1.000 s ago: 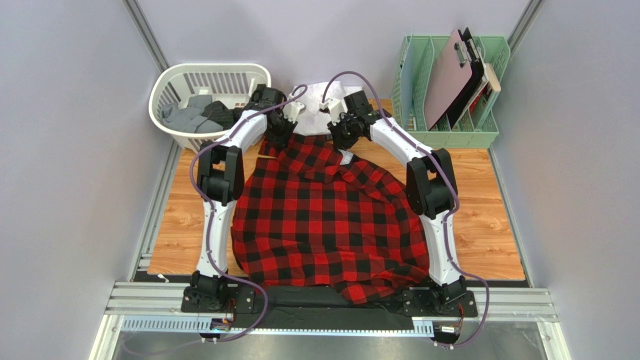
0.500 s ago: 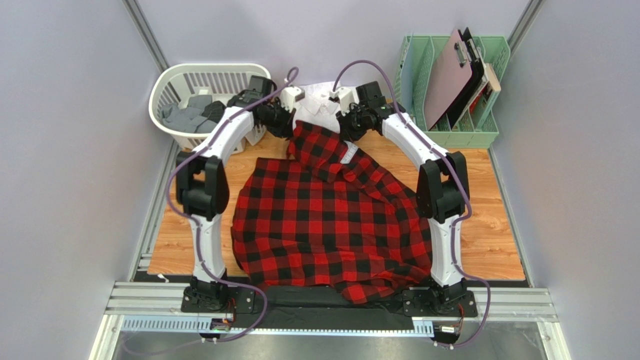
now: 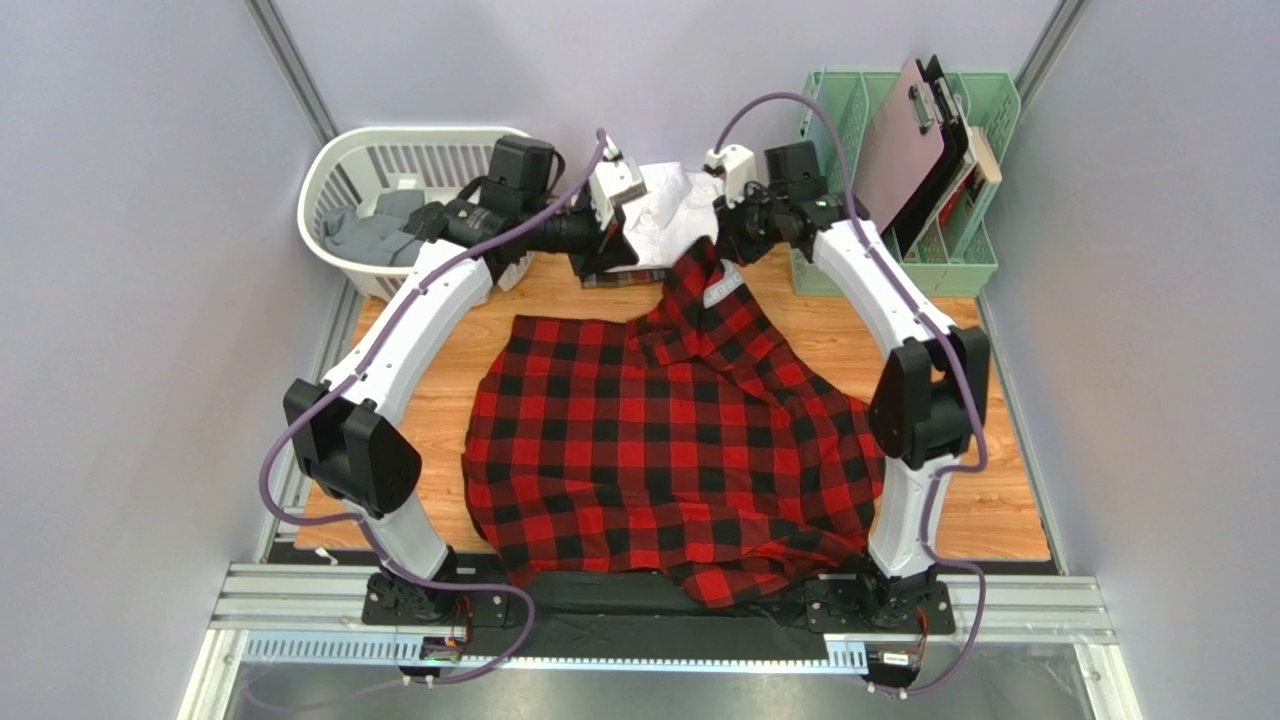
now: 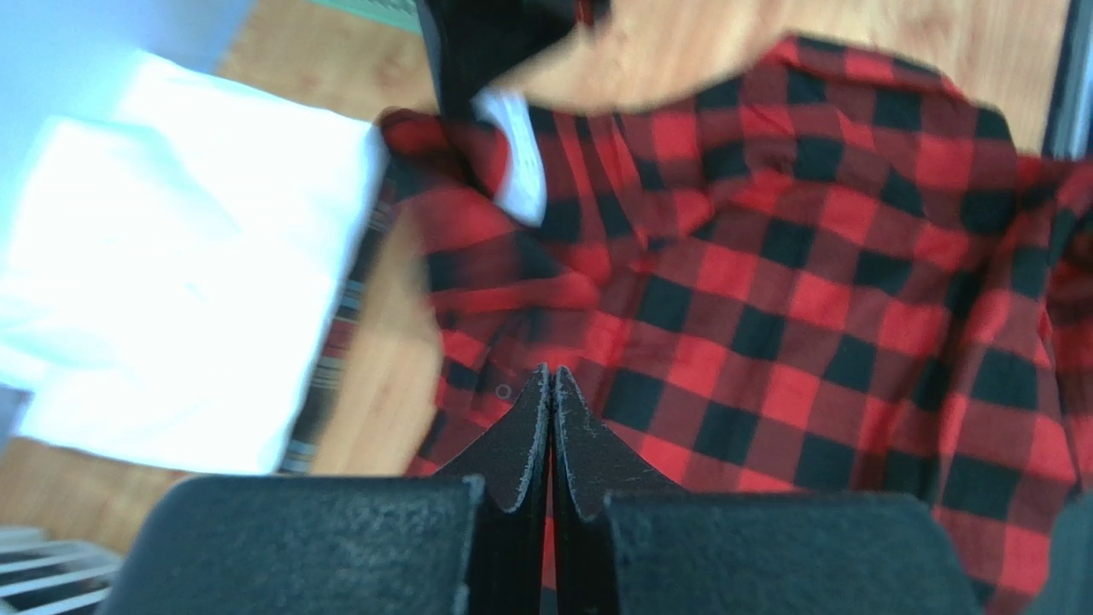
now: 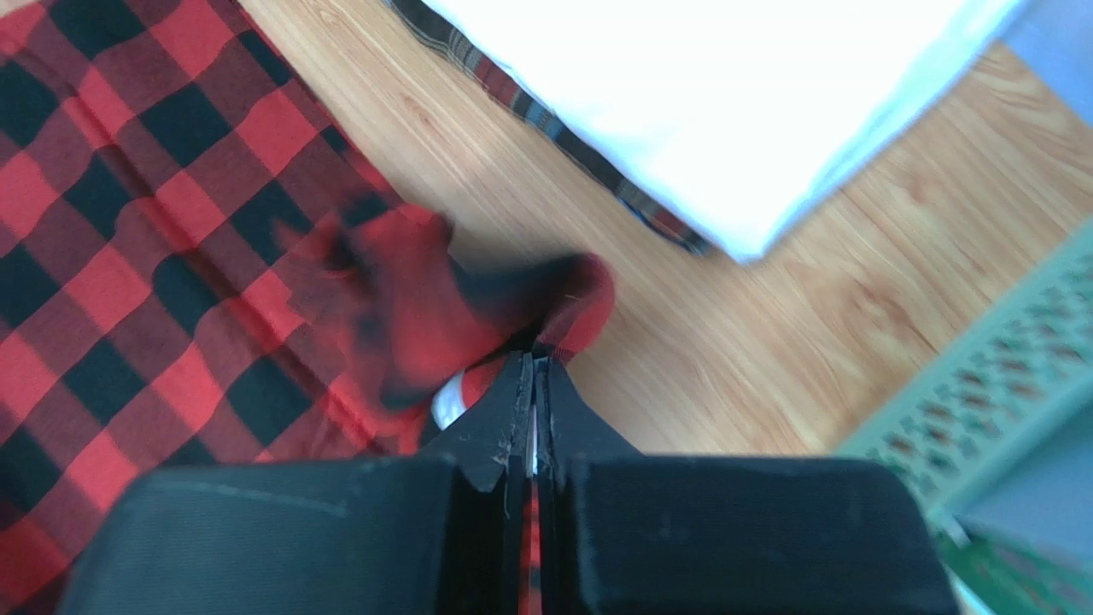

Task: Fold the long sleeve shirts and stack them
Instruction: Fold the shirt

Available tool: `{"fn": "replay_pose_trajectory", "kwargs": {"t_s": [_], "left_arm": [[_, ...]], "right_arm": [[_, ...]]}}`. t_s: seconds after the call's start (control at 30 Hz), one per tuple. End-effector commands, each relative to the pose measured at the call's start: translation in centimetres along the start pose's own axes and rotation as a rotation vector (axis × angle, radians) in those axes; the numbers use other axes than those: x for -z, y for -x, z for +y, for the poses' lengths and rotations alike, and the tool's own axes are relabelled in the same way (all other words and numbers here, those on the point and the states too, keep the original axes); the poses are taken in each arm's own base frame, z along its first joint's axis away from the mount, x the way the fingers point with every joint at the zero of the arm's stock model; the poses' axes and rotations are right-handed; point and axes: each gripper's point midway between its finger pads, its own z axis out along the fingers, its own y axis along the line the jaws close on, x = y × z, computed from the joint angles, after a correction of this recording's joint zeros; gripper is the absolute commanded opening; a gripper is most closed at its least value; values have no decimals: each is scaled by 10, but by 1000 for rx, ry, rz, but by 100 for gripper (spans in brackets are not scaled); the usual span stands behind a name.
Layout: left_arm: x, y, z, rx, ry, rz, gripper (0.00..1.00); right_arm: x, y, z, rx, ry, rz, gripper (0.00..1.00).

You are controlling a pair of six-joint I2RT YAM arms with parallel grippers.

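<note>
We show the right gripper point(image 5: 533, 365) pinched shut on the collar of the red-and-black flannel shirt point(image 3: 661, 435), whose long axis trails from that pinch toward the arm bases. The left gripper point(image 4: 552, 378), closed on nothing, hangs just left of the pinch, beside the folded white shirt point(image 3: 669, 222).

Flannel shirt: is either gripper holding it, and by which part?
The right gripper pinches the flannel shirt by its raised collar area. The left gripper is shut, apparently on nothing.
</note>
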Motion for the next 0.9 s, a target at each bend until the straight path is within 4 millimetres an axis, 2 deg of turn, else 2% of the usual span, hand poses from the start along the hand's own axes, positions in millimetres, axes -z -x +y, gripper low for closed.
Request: {"fn": "replay_pose_trajectory", "kwargs": {"t_s": [0.0,0.03,0.07,0.1,0.13,0.17,0.2,0.23,0.27,0.3,0.33,0.37,0.4,0.43,0.5,0.53,0.57,0.63,0.67,0.8,0.87], "left_arm": [[3,-4,-55,-121,-148,9,0],[2,-7,-62,-124,-173,16,0],[1,-11,-65,-109,-176,23,0],[0,-18,-62,-81,-160,46,1],[0,-27,-52,-59,-121,79,7],[-2,-36,-42,-38,-93,98,15],[-5,-50,-30,-2,-53,127,30],[1,-64,-5,43,43,168,33],[-2,-78,11,74,70,191,38],[0,-85,26,100,99,204,50],[11,-98,51,133,163,234,50],[4,-127,61,187,146,301,50],[8,-124,77,176,168,310,50],[14,-137,93,153,189,352,48],[10,-165,110,110,157,441,47],[6,-188,110,126,126,506,46],[7,-191,116,101,124,525,45],[4,-213,127,50,127,595,42],[3,-219,132,34,138,615,38],[0,-246,150,-38,147,689,34],[-4,-259,152,-52,130,726,33]], "right_arm": [[58,15,9,7,0,-85,0],[72,17,14,17,0,-102,0],[77,11,18,25,7,-97,0],[74,-6,25,20,33,-67,0],[87,-6,32,30,37,-74,0],[90,-10,36,32,45,-69,0],[95,-13,40,37,49,-69,0],[97,-22,44,33,54,-54,0],[111,-17,46,50,32,-78,0],[115,-17,45,63,18,-84,0],[118,-17,43,69,-1,-87,0],[125,-12,38,80,-40,-102,0],[127,-10,33,90,-59,-111,0],[127,-8,29,97,-73,-113,0],[126,-4,15,95,-112,-112,0],[127,2,9,98,-122,-121,0],[120,0,3,87,-126,-106,0],[119,2,-6,73,-141,-100,0],[121,10,-9,76,-146,-116,0],[117,16,-17,70,-151,-122,0],[117,20,-19,75,-158,-127,0]]}}
